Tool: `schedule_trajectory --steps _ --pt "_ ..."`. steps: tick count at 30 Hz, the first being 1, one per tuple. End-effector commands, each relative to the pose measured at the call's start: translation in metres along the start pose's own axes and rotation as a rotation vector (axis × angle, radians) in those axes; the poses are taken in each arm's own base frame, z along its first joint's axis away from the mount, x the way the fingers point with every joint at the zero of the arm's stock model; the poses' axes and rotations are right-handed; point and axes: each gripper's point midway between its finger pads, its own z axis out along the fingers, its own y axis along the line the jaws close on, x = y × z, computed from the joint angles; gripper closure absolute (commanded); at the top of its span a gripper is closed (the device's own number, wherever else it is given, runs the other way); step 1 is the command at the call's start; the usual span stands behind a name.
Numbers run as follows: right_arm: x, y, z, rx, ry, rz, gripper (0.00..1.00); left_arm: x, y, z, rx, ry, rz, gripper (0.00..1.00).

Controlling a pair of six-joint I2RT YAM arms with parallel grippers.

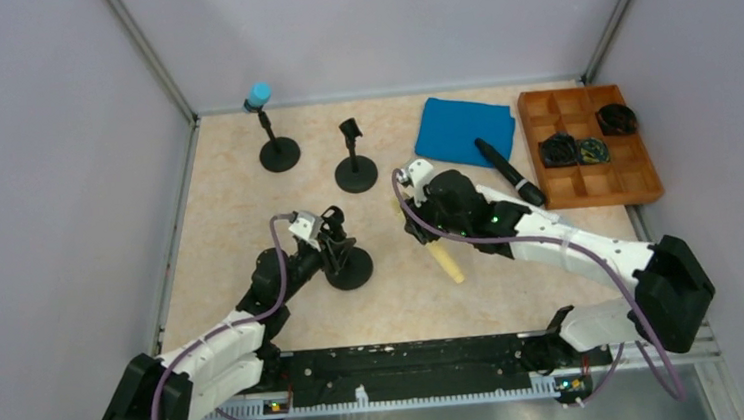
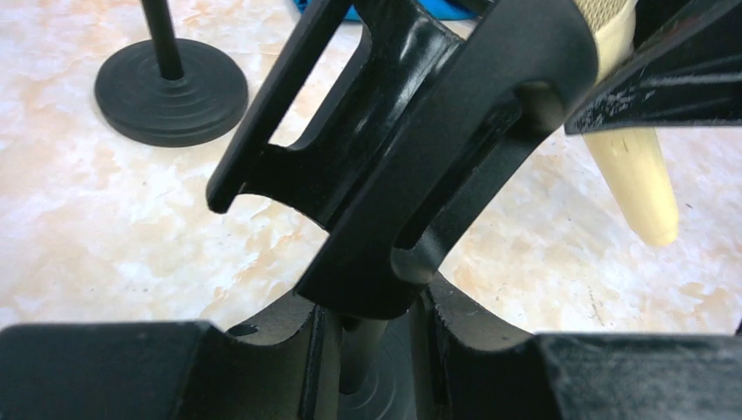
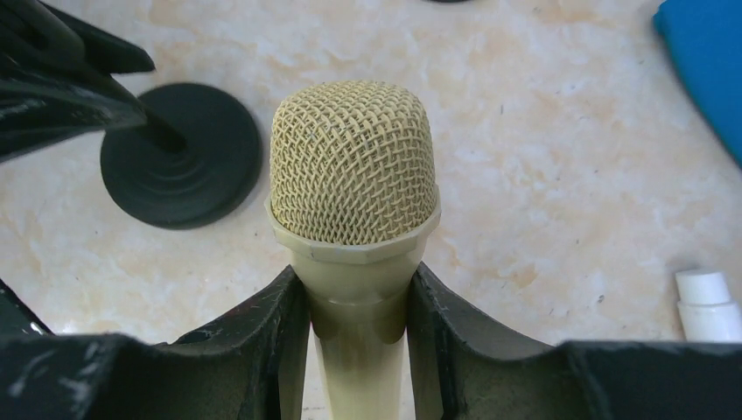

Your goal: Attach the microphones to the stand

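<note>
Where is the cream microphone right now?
The cream microphone is mid-table in the top view, clamped in the right gripper, just right of the stand the left gripper holds.

Wire-mesh cream microphone [image 3: 353, 175], glossy plastic stand [image 2: 394, 131]

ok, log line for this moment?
left gripper: shut on stand | right gripper: shut on cream mic | blue mic: mounted | black mic: loose

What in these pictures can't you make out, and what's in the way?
- White microphone: right wrist view, only one end shows; the right edge cuts it off.
- Cream microphone: right wrist view, handle runs off the bottom edge.
- Dark items in the wooden tray: top view, too small to identify.
- Light blue microphone: top view, too small to see how its stand holds it.
</note>
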Motion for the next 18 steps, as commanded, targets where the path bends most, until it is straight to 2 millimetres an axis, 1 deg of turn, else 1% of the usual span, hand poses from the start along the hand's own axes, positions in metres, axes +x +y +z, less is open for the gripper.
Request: schedule_trajectory --steps 1,4,9,12,16,18 --pt "-0.043 -0.005 -0.02 0.029 -0.204 0.035 1.0 -0.054 -0.026 0.01 0.125 -0.149 0.038 1.0" --pt "-0.05 -0.008 -0.029 0.016 -0.236 0.039 1.0 -0.052 -0.03 0.011 0.15 -0.139 0.042 1.0" --pt "-0.051 -0.021 -0.04 0.011 -0.277 0.097 1.0 -0.051 -0.033 0.01 0.175 -0.154 0.042 1.0" --pt "-0.06 -0.024 -0.051 0.008 -0.341 0.095 1.0 -0.05 -0.03 0.012 0.157 -0.155 0.022 1.0" --pt "-0.081 -0.024 -0.075 0.001 -0.529 0.06 1.0 -0.044 -0.027 0.016 0.144 -0.124 0.008 1.0" --pt "-0.09 -0.015 -0.091 -0.049 -0.657 0.019 1.0 -0.039 -0.03 0.019 0.166 -0.094 0.011 1.0"
